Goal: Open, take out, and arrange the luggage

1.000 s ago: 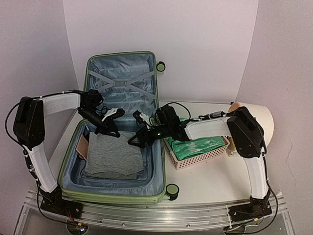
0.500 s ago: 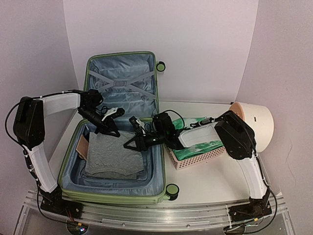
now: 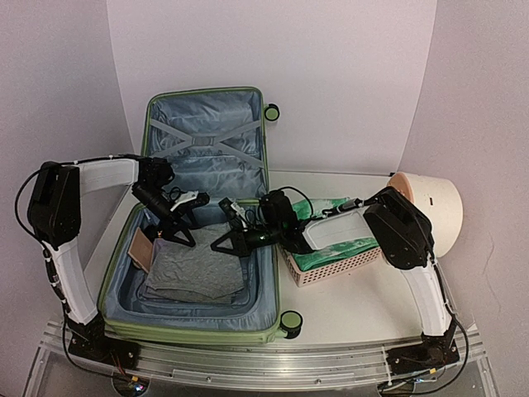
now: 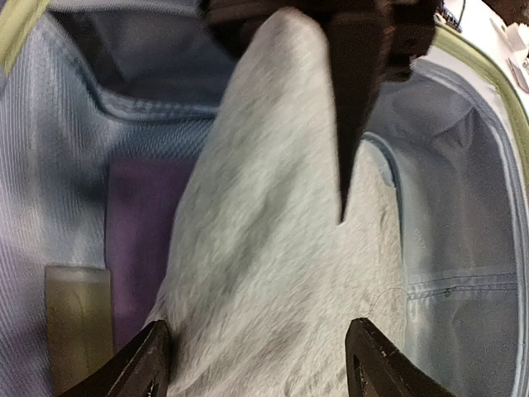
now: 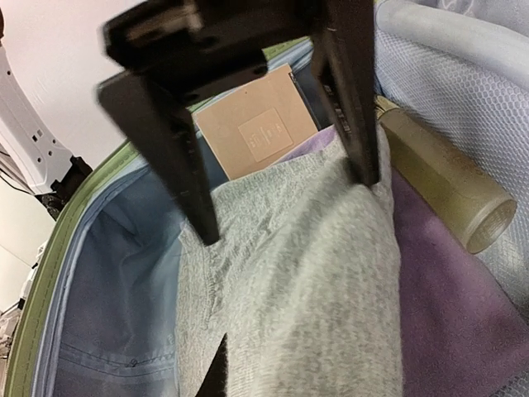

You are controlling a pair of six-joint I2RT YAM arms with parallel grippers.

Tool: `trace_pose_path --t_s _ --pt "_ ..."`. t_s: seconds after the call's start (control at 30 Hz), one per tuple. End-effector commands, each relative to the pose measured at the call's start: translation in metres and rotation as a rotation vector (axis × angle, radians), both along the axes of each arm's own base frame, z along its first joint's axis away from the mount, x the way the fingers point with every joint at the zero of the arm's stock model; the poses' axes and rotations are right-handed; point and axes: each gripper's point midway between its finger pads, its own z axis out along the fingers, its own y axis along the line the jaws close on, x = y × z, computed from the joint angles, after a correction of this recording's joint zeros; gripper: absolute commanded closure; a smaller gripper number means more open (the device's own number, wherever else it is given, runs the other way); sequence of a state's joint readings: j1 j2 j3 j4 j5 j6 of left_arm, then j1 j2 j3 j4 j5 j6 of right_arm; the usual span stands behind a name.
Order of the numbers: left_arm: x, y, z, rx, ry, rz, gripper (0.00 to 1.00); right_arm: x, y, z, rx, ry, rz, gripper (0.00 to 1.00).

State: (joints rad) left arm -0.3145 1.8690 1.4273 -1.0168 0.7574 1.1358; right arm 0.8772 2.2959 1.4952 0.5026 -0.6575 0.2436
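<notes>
The light-green luggage [image 3: 190, 335] lies open, its lid [image 3: 207, 132] standing upright at the back. A folded grey garment [image 3: 194, 269] rests in the base. My left gripper [image 3: 175, 238] hovers open over the garment's far edge, its fingertips [image 4: 153, 360] straddling the cloth [image 4: 273, 273] without pinching it. My right gripper [image 3: 218, 245] reaches in from the right and is shut on a raised fold of the grey garment [image 5: 314, 281]. In the right wrist view only a dark sliver of that gripper [image 5: 221, 368] shows under the cloth. The left gripper [image 5: 288, 207] stands beyond it.
Beside the garment in the luggage lie a brown card box [image 5: 260, 124], a purple cloth [image 5: 450, 289] and an olive tube [image 5: 446, 182]. Right of the luggage stands a pink basket [image 3: 347, 266] holding green fabric. A cream drum [image 3: 434, 203] lies at the far right.
My left gripper has opened and let go of the grey garment. My right gripper moved slightly within the luggage and closed on the garment's right side.
</notes>
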Motion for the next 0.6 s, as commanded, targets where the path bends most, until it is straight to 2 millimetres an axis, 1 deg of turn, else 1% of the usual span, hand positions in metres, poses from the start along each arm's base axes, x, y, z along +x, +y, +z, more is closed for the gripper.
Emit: trace_pose_path --t_s 0.0,0.03,0.07,0.1,0.13,0.17,0.23,0.3,0.37,0.4,0.5,0.57 --pt "0.062 0.04 0.006 -0.001 -0.037 0.2 0.26 -0.008 0.004 0.014 0.007 -0.019 0.042 1.0" --pt "0.068 0.043 0.009 -0.009 -0.041 0.222 0.26 -0.008 0.004 0.014 0.007 -0.017 0.04 1.0" --pt "0.086 0.049 0.02 -0.046 -0.045 0.3 0.26 -0.009 0.002 0.015 0.004 -0.015 0.035 1.0" --pt "0.089 0.052 0.025 -0.067 -0.038 0.326 0.26 -0.009 0.001 0.017 0.004 -0.017 0.03 1.0" --pt "0.088 0.054 0.029 -0.092 -0.04 0.335 0.26 -0.008 -0.001 0.019 0.0 -0.02 0.022 1.0" --pt "0.083 0.054 0.028 -0.098 -0.041 0.33 0.26 -0.009 -0.002 0.021 -0.001 -0.03 0.021 1.0" --pt "0.071 0.055 0.019 -0.094 -0.03 0.315 0.26 -0.009 -0.003 0.028 -0.001 -0.044 0.021 1.0" --pt "0.069 0.059 0.008 -0.066 -0.027 0.316 0.26 -0.01 -0.004 0.031 0.0 -0.052 0.026 1.0" --pt "0.065 0.065 -0.011 -0.01 -0.041 0.281 0.26 -0.012 -0.005 0.037 0.006 -0.067 0.033 1.0" --pt "0.062 0.068 -0.017 0.007 -0.051 0.25 0.25 -0.012 -0.005 0.038 0.005 -0.07 0.036 1.0" --pt "0.059 0.067 -0.025 0.011 -0.06 0.197 0.26 -0.011 -0.004 0.038 -0.01 -0.089 0.043 1.0" --pt "0.056 0.065 -0.03 0.011 -0.045 0.153 0.27 -0.01 -0.002 0.035 -0.034 -0.091 0.048 1.0"
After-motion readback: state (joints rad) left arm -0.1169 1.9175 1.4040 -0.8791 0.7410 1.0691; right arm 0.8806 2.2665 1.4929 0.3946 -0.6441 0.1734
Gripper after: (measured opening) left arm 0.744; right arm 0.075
